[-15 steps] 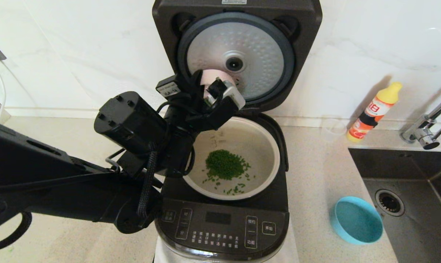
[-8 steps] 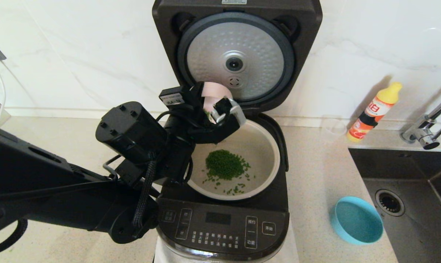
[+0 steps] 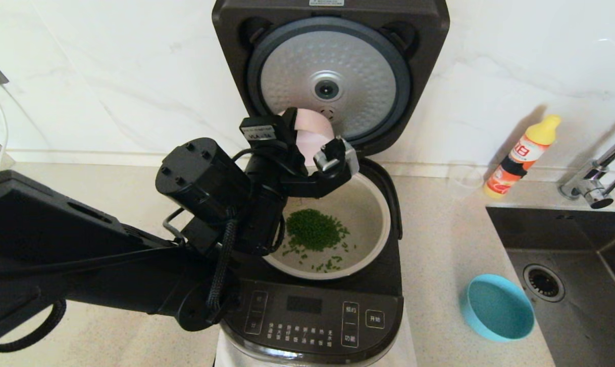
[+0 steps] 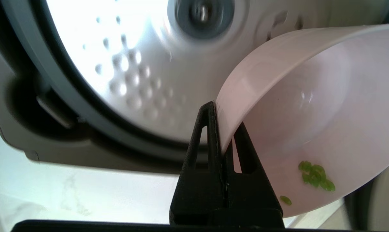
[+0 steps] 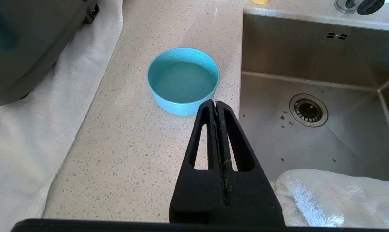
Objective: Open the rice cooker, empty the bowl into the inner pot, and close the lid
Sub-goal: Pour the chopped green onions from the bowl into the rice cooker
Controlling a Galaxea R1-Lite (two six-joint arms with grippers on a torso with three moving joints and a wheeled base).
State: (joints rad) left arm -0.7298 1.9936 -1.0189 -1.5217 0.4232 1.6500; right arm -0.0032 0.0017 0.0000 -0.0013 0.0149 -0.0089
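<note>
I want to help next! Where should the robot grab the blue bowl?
Pinch the thin rim of the round light-blue bowl, coming straight down from above. It sits upright and open on the speckled countertop, its wall too wide for jaws to span.

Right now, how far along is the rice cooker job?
Done: the lid stands open and green bits lie in the inner pot. In hand: the left end effector grips the tipped pink bowl, a few bits left. Left: closing the lid.
</note>
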